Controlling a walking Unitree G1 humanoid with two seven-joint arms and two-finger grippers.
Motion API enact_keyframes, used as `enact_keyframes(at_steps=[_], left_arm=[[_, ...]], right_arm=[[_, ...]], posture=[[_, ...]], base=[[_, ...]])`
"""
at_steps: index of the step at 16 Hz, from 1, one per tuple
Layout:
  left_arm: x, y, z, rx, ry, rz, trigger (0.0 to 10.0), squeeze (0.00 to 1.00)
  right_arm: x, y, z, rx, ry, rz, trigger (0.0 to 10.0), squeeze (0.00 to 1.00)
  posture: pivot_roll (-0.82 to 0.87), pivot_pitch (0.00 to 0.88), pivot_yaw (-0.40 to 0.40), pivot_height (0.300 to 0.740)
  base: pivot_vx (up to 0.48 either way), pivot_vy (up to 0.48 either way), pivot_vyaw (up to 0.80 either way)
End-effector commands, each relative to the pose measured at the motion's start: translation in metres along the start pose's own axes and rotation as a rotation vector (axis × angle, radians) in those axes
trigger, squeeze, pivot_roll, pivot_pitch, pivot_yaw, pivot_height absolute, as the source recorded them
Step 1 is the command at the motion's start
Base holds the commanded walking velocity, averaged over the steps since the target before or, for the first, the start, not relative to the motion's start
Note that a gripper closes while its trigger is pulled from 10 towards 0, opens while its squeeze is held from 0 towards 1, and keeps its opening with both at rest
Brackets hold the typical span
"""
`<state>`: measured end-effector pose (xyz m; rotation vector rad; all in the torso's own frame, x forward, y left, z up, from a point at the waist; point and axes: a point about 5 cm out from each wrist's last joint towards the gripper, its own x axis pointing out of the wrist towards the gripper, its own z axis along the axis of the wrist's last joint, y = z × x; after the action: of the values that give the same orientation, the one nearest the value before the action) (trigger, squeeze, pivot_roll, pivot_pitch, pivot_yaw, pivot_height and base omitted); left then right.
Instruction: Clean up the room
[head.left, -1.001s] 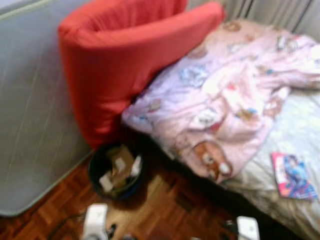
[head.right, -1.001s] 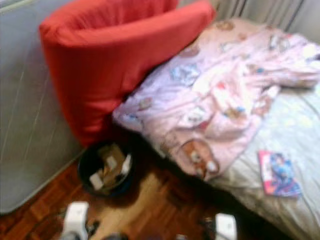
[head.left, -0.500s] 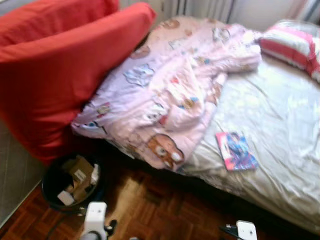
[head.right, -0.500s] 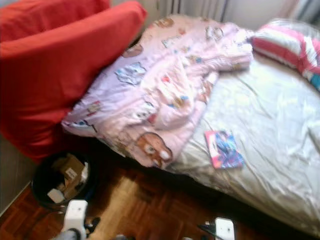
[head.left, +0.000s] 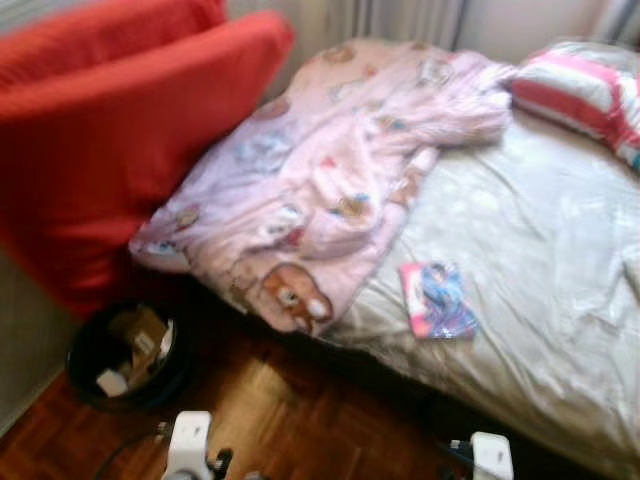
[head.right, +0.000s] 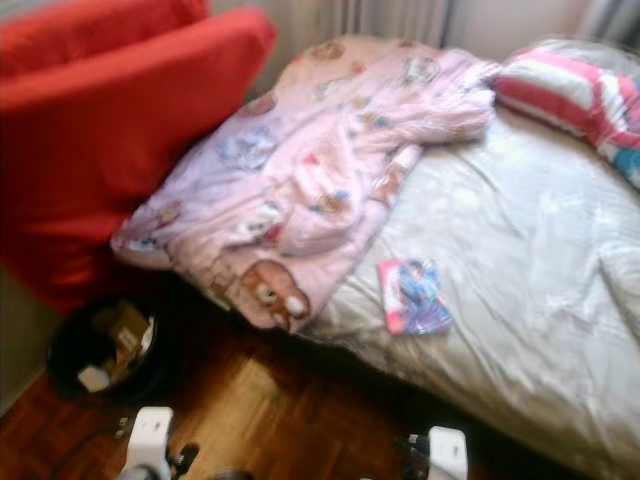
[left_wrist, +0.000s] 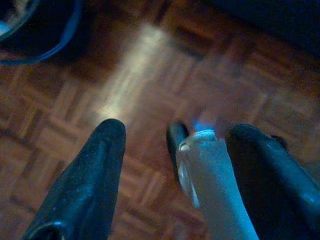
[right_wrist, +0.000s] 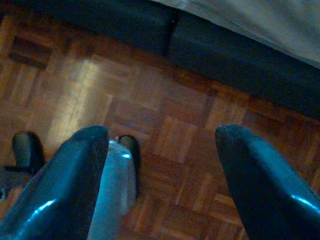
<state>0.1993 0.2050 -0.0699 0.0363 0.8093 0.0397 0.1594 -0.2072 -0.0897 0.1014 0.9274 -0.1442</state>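
A bed with a pale sheet (head.left: 540, 260) stands ahead. A crumpled pink duvet (head.left: 330, 170) with cartoon prints lies over its left part and hangs off the near edge. A colourful booklet (head.left: 437, 300) lies flat on the sheet near the edge. A black waste bin (head.left: 125, 352) holding cardboard scraps stands on the floor at the left. My left gripper (left_wrist: 175, 127) and right gripper (right_wrist: 162, 132) hang low over the parquet, both open with nothing held.
A big red cushion (head.left: 110, 130) leans against the bed's left side, above the bin. A pink striped pillow (head.left: 580, 90) lies at the bed's far right. The bed's dark base (right_wrist: 225, 55) runs close to my right gripper. Parquet floor (head.left: 300, 420) lies between me and the bed.
The camera has swung right, so the red cushion and bin slid left and the striped pillow came into view. Nothing on the bed moved. Both arms have moved across the floor, hanging as low as before.
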Motion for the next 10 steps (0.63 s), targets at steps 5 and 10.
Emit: enact_keyframes(at_steps=[5, 10], left_arm=[[-0.001, 0.003, -0.002, -0.008, 0.017, 0.006, 10.0, 0.00], [0.004, -0.006, 0.011, -0.001, -0.008, -0.011, 10.0, 0.00]], right_arm=[[-0.001, -0.002, -0.005, 0.016, 0.012, -0.014, 10.0, 0.00], [0.001, -0.001, 0.004, 0.016, -0.003, -0.021, 10.0, 0.00]], posture=[[0.03, 0.170, 0.001, 0.740], [0.02, 0.138, 0.004, 0.740]], base=[[0.000, -0.291, 0.00], [0.000, -0.291, 0.00]])
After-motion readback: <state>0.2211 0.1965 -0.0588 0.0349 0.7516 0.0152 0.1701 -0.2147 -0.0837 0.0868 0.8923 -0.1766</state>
